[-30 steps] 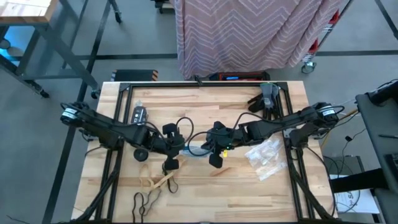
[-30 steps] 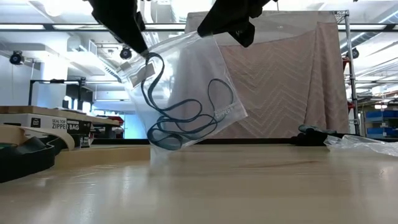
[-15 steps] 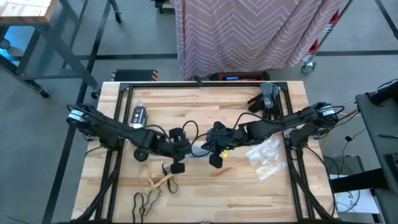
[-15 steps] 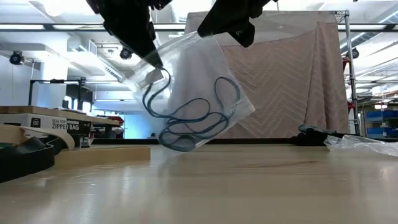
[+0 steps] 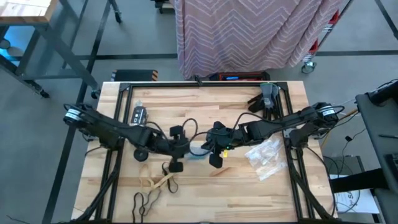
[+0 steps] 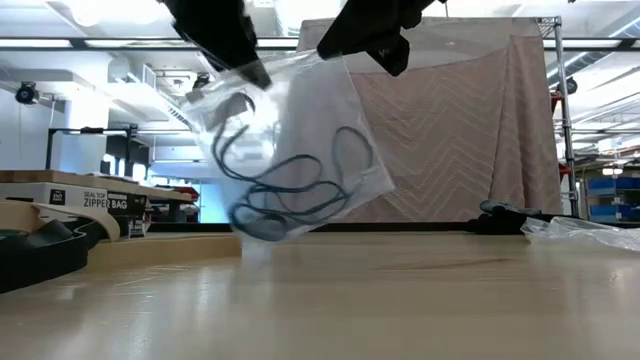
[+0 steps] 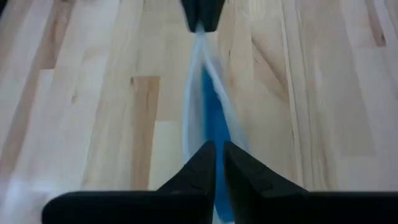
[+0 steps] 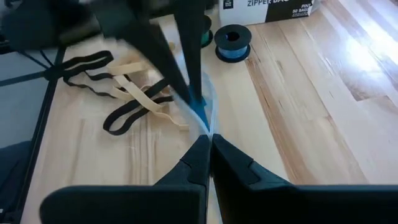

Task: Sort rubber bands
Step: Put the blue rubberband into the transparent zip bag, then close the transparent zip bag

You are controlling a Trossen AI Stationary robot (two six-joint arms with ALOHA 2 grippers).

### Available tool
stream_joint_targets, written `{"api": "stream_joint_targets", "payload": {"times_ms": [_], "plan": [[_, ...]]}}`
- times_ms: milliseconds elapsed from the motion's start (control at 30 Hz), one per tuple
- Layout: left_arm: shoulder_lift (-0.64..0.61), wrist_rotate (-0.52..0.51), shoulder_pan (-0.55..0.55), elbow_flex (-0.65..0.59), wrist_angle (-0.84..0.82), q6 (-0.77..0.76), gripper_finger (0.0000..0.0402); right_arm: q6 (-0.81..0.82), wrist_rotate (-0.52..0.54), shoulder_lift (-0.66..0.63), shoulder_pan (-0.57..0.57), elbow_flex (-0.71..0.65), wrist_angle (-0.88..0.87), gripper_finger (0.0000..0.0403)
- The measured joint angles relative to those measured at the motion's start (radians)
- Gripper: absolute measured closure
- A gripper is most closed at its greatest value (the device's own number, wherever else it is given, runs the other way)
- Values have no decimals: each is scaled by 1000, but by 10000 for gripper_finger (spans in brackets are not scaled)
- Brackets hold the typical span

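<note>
Blue rubber bands (image 6: 290, 195), thin floppy loops, hang inside a clear plastic zipper bag (image 6: 320, 110) held above the pale wooden surface (image 6: 400, 300) between the two end effectors. The right end effector (image 8: 208, 140) is pinched tight on one edge of the bag's mouth, and the left end effector (image 7: 216, 149), facing it just beside, has its fingers nearly together inside the open mouth. Gripping one edge likely keeps the bag off the surface so its mouth can be handled. Tan rubber bands (image 5: 155, 182) and black rubber bands (image 5: 144, 201) lie loose on the surface below the left end effector, not yet bagged
</note>
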Motion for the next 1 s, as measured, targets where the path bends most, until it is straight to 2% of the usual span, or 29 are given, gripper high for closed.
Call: {"api": "stream_joint_targets", "payload": {"times_ms": [267, 467, 633, 767, 900, 1000], "plan": [[-233, -25, -58, -24, -147, -133, 373, -56, 3, 0, 0, 0, 4, 403], [-395, -194, -185, -181, -78, -282, 380, -135, 4, 0, 0, 0, 31, 403], [-490, -259, -275, -394, 156, -316, 380, -176, 6, -1, -5, 0, 36, 403], [-526, -296, -279, -548, 396, -291, 380, -205, 5, -1, -6, 10, 39, 403], [-530, -297, -281, -690, 594, -282, 380, -236, 5, -10, -6, 37, 11, 403], [-518, -297, -281, -802, 807, -243, 376, -269, 5, -36, -6, 55, -33, 403]]}}
